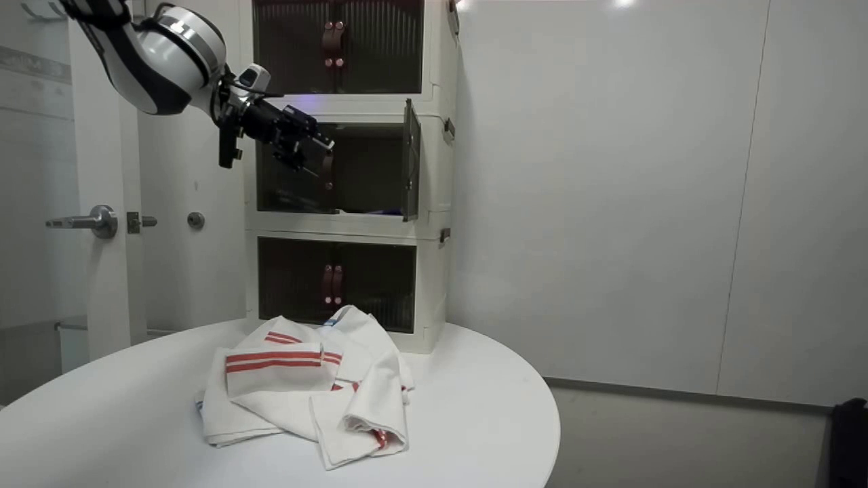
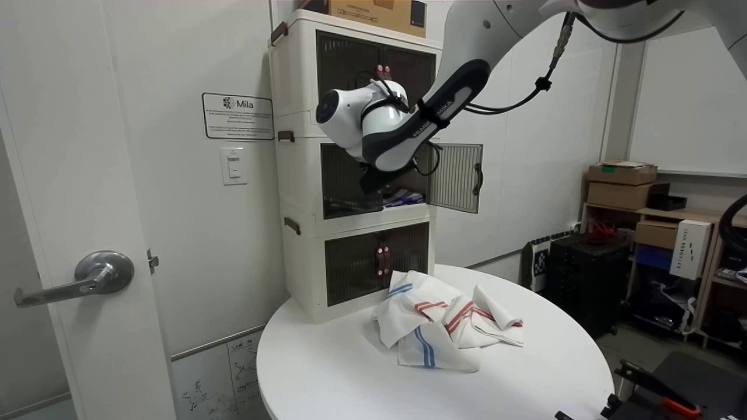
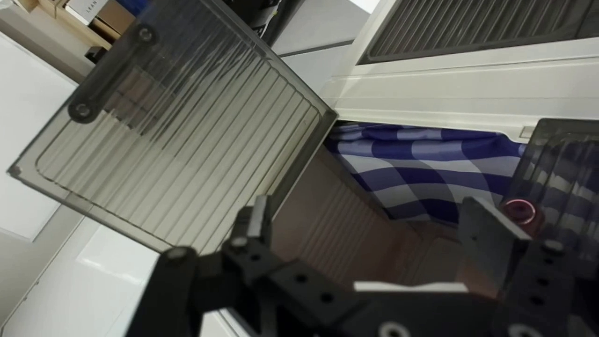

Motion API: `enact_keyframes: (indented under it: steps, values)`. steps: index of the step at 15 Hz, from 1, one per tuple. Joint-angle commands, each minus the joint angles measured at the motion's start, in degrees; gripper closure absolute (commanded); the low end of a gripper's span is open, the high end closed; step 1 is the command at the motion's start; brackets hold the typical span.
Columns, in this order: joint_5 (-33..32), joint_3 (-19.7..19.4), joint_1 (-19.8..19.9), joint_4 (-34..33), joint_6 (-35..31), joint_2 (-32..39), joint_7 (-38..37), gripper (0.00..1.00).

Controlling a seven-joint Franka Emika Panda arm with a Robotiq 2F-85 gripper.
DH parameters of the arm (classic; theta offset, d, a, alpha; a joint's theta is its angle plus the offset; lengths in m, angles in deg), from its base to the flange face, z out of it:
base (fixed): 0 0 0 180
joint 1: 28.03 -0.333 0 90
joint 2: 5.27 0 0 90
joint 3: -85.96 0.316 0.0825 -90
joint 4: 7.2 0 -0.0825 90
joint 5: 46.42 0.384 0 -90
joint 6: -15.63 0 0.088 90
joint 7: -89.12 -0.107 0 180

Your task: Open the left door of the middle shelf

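Observation:
The left door (image 1: 281, 193) of the middle shelf (image 1: 369, 221) looks closed, a dark ribbed pane with a reddish handle (image 1: 328, 173) at its inner edge. It also shows in an exterior view (image 2: 350, 186), partly behind the arm, and at the right of the wrist view (image 3: 571, 187). My gripper (image 1: 323, 159) is open and empty in front of the middle shelf, near that handle. In the wrist view the jaws (image 3: 370, 215) are wide apart, the right finger close beside the handle's rivet; I cannot tell whether they touch. The fingers are hidden behind the arm in an exterior view.
The right door (image 2: 458, 178) of the middle shelf stands swung open, near the left finger in the wrist view (image 3: 187, 150). A blue-white checked cloth (image 3: 421, 164) lies inside. Crumpled towels (image 1: 305, 386) lie on the round white table (image 1: 488, 407) below. A cardboard box (image 2: 373, 14) sits on the cabinet.

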Motion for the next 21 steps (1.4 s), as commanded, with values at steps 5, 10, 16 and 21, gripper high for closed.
enact_keyframes:
  steps: [5, 10, 16, 21]
  values:
    - [-0.92, -0.65, 0.38, -1.53, -4.62, 1.11, 0.39, 0.0]
    - [-1.34, -1.2, 0.46, -1.67, -8.26, 1.32, -1.04, 0.0]
    - [-4.41, -2.25, 0.12, -2.32, -10.45, 1.71, -4.21, 0.0]
    - [-7.58, -2.38, 0.1, -2.66, -10.12, 2.17, -7.78, 0.0]
